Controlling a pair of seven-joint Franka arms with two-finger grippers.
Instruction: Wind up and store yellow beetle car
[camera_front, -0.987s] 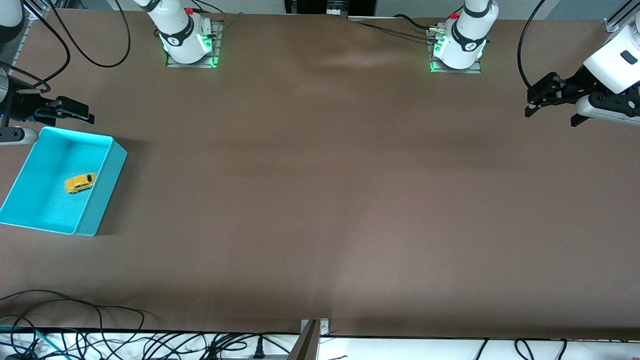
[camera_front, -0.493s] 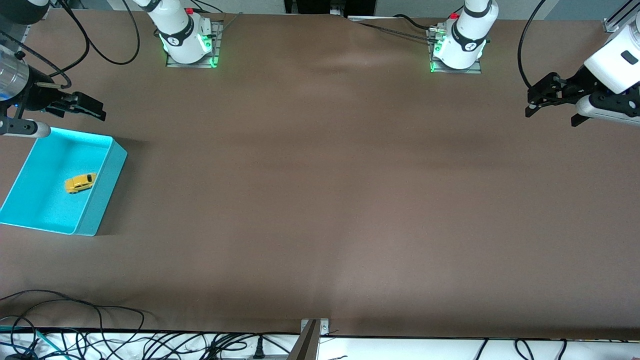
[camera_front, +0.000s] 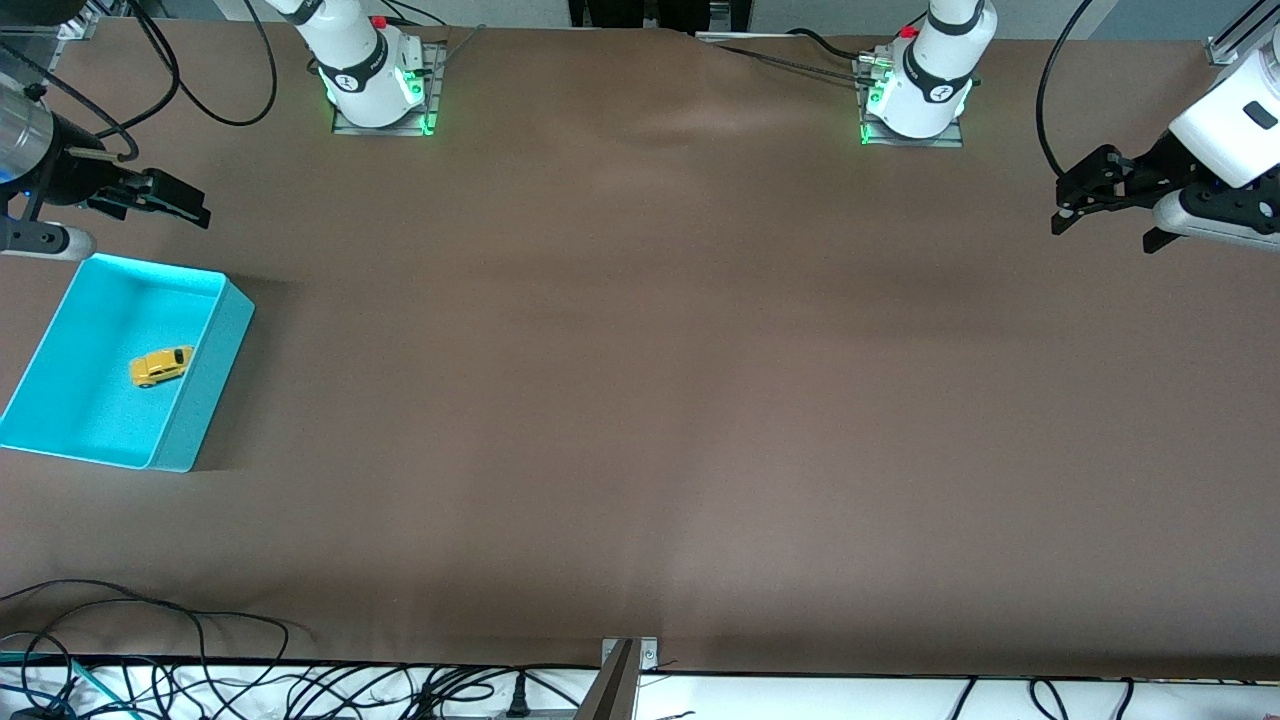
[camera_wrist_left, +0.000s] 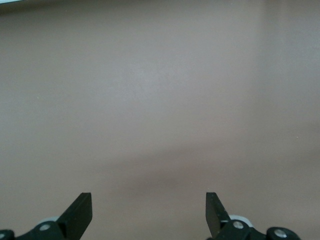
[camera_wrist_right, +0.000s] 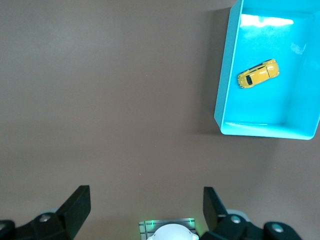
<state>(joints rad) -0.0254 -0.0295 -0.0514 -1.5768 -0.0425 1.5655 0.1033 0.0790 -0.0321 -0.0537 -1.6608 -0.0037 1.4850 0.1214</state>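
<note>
The yellow beetle car (camera_front: 161, 366) lies on its wheels inside a turquoise bin (camera_front: 218, 340) at the right arm's end of the table. In the right wrist view the yellow beetle car (camera_wrist_right: 257, 73) sits close to the left wall of the bin (camera_wrist_right: 224, 85). My right gripper (camera_front: 195, 205) hangs open and empty over the bare table beside the bin's end that faces the robot bases; it shows the same way in the right wrist view (camera_wrist_right: 146, 202). My left gripper (camera_front: 1100, 232) waits open and empty over the left arm's end of the table, with only brown tabletop under it (camera_wrist_left: 149, 207).
The two arm bases (camera_front: 375, 85) (camera_front: 915, 95) with green lights stand along the table's edge by the robots. A tangle of black cables (camera_front: 200, 680) and a metal bracket (camera_front: 625, 660) lie along the table's edge nearest the front camera.
My right gripper has drawn away from the bin, rising and shifting toward the robot bases. The car, the bin and the left arm have not moved.
</note>
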